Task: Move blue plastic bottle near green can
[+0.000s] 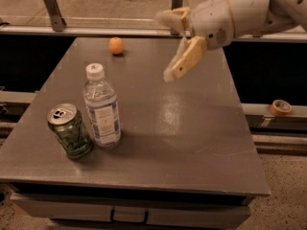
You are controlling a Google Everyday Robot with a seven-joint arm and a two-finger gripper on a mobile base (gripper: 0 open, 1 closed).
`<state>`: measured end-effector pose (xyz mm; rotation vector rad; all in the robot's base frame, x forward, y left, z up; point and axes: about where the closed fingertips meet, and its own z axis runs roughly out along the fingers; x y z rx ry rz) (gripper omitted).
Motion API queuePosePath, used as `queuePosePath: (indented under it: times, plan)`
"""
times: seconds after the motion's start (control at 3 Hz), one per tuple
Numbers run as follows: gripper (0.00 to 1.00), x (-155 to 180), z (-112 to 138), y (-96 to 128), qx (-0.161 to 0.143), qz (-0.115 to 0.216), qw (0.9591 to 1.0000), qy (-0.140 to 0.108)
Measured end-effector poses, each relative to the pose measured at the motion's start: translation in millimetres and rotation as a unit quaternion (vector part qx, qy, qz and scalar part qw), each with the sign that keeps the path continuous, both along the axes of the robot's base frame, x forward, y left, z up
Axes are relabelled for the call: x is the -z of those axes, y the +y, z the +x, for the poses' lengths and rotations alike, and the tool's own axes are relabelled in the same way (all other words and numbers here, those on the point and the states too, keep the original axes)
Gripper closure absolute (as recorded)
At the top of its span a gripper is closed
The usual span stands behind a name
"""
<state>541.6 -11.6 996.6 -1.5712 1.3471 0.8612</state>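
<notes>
The blue plastic bottle (101, 107) stands upright on the grey table (182, 128) at the front left, clear with a white cap and a white-blue label. The green can (70, 131) stands right beside it on its left, almost touching. My gripper (165, 47) is raised above the table's far middle, well to the right of and above the bottle. Its cream fingers are spread apart and hold nothing.
A small orange (116, 45) sits near the table's far edge. A metal railing (96, 25) runs behind the table. A roll of tape (281, 107) lies on a ledge at the right. A drawer handle (128, 219) shows under the table front.
</notes>
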Motion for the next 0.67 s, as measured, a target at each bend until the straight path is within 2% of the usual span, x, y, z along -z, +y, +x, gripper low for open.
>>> queuePosePath:
  times: [0.33, 0.67]
  plan:
    - [0.00, -82, 27, -66, 0.129, 0.003, 0.9863, -0.102]
    - [0.00, -99, 41, -68, 0.158, 0.021, 0.9797, -0.121]
